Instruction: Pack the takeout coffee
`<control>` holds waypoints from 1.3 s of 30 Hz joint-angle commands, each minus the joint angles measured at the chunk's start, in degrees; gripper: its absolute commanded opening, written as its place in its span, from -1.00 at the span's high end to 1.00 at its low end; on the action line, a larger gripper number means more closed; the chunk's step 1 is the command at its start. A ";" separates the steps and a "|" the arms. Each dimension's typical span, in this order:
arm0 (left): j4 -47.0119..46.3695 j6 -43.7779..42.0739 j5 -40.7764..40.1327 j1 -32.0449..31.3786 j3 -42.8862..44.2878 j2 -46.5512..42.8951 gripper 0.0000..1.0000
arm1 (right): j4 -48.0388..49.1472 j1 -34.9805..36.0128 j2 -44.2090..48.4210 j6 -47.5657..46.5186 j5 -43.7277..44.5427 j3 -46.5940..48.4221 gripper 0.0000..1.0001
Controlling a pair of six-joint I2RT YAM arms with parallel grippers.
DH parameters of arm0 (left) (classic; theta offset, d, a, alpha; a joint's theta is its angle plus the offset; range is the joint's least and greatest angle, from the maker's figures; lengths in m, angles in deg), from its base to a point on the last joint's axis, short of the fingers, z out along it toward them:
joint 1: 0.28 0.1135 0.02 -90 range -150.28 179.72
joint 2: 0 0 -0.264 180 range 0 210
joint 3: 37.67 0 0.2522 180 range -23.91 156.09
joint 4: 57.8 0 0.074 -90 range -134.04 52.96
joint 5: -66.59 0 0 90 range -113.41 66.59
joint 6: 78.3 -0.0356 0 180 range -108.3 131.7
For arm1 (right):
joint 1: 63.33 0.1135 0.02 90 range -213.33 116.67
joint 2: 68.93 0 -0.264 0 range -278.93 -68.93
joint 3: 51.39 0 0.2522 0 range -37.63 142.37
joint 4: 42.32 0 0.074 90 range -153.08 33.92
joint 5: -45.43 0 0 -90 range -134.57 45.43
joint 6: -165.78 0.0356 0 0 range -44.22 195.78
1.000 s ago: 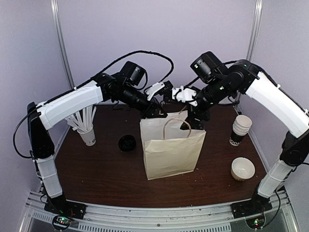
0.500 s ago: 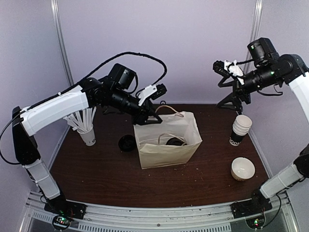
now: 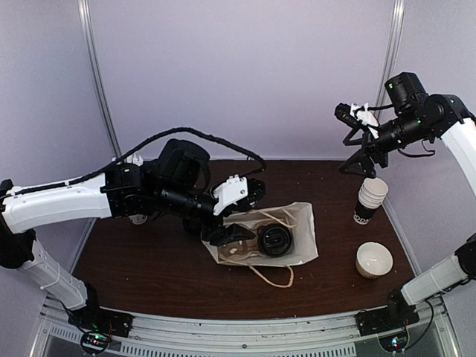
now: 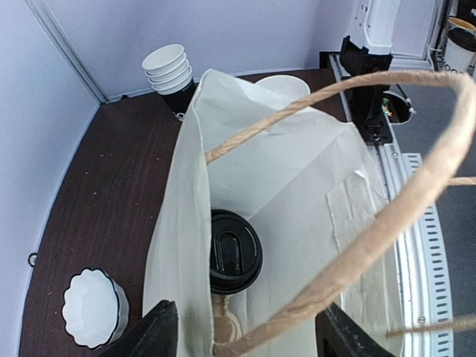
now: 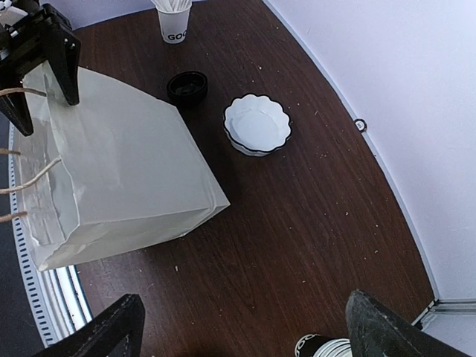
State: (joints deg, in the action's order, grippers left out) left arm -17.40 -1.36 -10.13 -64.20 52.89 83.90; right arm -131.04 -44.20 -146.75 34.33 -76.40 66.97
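Note:
The takeout coffee (image 3: 274, 239) sits inside the beige paper bag (image 3: 301, 223), and only its round black lid (image 4: 234, 251) shows through the bag's gaping mouth. My left gripper (image 3: 239, 216) hovers at the bag's left rim. In the left wrist view its jaws (image 4: 249, 335) are open, with the bag's wall and a rope handle (image 4: 387, 223) passing loosely between them. My right gripper (image 3: 348, 140) hangs high at the back right, open and empty. In its own view it (image 5: 245, 331) is far from the bag (image 5: 119, 171), above bare table.
A stack of nested cups (image 3: 370, 199) stands at the right, with a white scalloped bowl (image 3: 373, 259) in front of it. A loose black lid (image 5: 187, 85) and a cup of straws (image 5: 173, 22) lie beyond the bag's left side.
My left gripper has opened and let go of the bag's top. The left arm has dropped forward, and the bag's mouth has tipped toward the front. The right arm pulled up and away to the back right.

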 commanded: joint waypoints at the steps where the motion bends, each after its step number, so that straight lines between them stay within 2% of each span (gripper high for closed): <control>1: -11.96 -1.05 -9.57 -1.38 -5.77 -2.03 -0.34 | 1.98 -0.88 1.59 1.35 -1.89 -1.65 -0.96; 8: -16.27 -0.23 -10.04 -3.04 -9.29 -2.95 -0.34 | 2.27 -1.10 1.73 1.37 -2.59 -2.94 -0.96; 18: -15.83 0.67 -7.24 -3.22 -8.82 -5.80 -0.37 | 1.68 -1.12 1.69 0.59 -3.12 -4.05 -0.96; 19: -15.34 0.89 -7.48 -3.23 -8.88 -6.46 -0.39 | 1.57 -1.10 1.66 0.58 -3.21 -4.09 -0.96; 20: -15.00 0.93 -7.68 -3.21 -9.11 -6.90 -0.59 | 1.43 -1.12 1.63 0.52 -3.27 -4.13 -0.96; 21: -14.93 0.93 -8.12 -3.16 -9.46 -7.45 -0.90 | 1.35 -1.12 1.50 0.38 -3.32 -4.14 -0.96; 22: -14.88 0.95 -8.64 -3.18 -9.85 -7.97 -0.95 | 1.26 -1.12 1.34 0.28 -3.32 -4.13 -0.96; 29: -15.51 -0.13 -10.00 -3.20 -11.67 -9.51 -0.95 | 0.88 -1.20 -0.80 0.32 -3.50 -3.26 -0.96; 34: -14.18 -2.21 -12.38 -2.78 -7.47 -6.14 -0.95 | 0.65 -1.46 -2.44 0.49 -3.59 -1.81 -0.96; 39: -8.46 -1.42 -13.83 0.27 2.41 1.77 -0.95 | 0.90 -1.81 -3.15 0.59 -4.12 -1.59 -0.95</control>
State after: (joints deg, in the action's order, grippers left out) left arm -28.38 -2.43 -22.20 -66.51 47.71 80.69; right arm -129.99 -45.33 -149.92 35.05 -79.22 63.89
